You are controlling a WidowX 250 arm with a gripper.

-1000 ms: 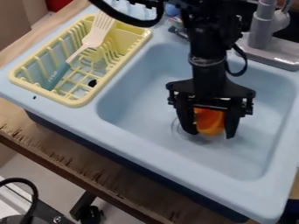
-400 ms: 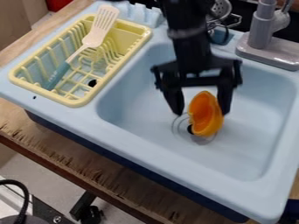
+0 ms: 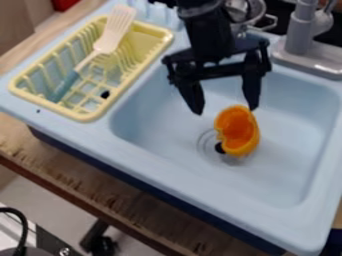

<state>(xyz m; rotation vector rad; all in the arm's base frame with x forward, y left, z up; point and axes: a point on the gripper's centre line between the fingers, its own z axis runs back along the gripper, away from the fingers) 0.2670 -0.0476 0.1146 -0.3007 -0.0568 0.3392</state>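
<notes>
- My gripper (image 3: pixel 226 109) hangs over the blue sink (image 3: pixel 287 170), fingers spread wide, grasping nothing.
- Just below me, the hollow orange piece (image 3: pixel 251 139) lies in the basin by the drain (image 3: pixel 206 142).
- Beside the basin, a yellow rack (image 3: pixel 143 84) holds a white-headed spatula (image 3: pixel 115 30).

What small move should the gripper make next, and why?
I would probably raise the open black two-finger gripper slightly, straight up. One fingertip appears very close to the upper edge of the hollow orange toy piece lying by the drain in the light blue sink; going sideways first might nudge it.
</notes>
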